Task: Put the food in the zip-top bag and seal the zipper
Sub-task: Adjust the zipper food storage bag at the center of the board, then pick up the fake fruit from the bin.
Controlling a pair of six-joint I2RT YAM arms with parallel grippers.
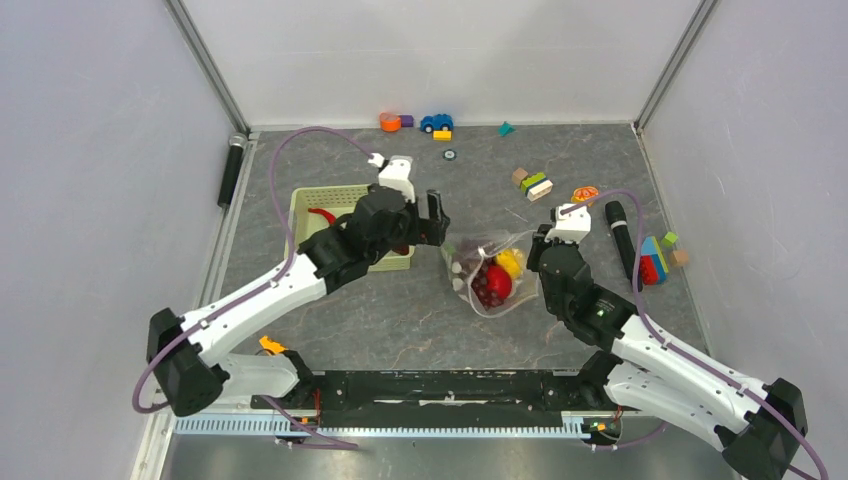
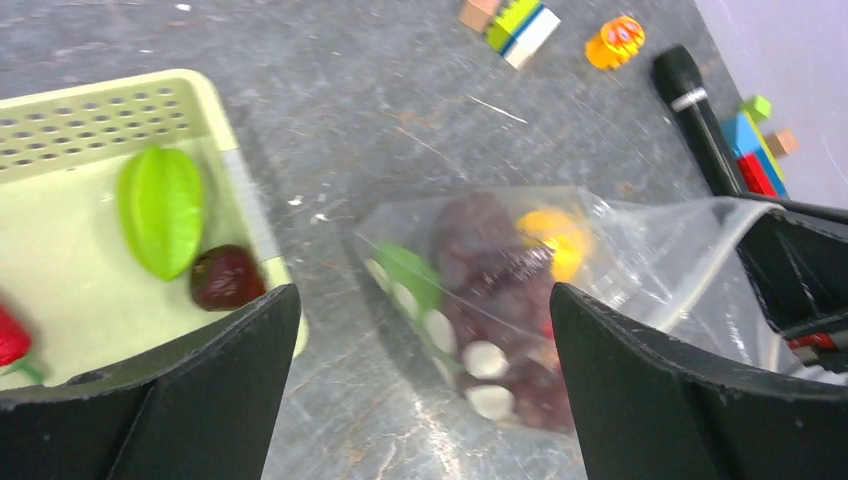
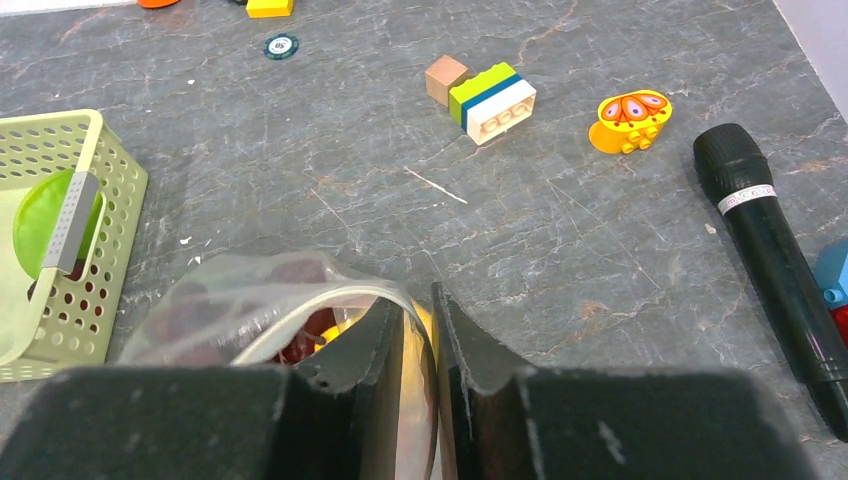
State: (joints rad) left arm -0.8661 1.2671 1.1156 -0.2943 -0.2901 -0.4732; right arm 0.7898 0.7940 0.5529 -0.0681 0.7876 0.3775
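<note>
Grey marbled surface (image 1: 400, 320) under pale grey walls, scuffed and scratched, taken in whole only from above. Lying mid-frame there, the zip-top bag (image 1: 487, 272), with the left hand (image 1: 432, 222) just beside its left edge and the right hand (image 1: 545, 248) at its right edge; grip of the right hand not readable from overhead. Answered in part by the left wrist view: left fingers spread wide at the lower corners, holding nothing, hovering over the bag. Blurred inside the plastic, a dark purple grape bunch (image 2: 490, 260), a yellow piece (image 2: 555, 235) and a green piece (image 2: 410, 272). Clearest there too, at left of frame, the pale green basket (image 2: 100, 110) with a green leaf (image 2: 160, 210), a dark brown piece (image 2: 227, 277) and a red piece (image 2: 8, 335) cut by the edge. Given by the right wrist view alone: right fingers pressed together on the bag's rim, pinching the zipper (image 3: 330, 305), a whitish strip arching up. Scattered across the upper overhead frame, apart from the bag, coloured blocks (image 1: 536, 184), a blue toy car (image 1: 436, 122) and, at right, a black microphone (image 1: 620, 238)
</note>
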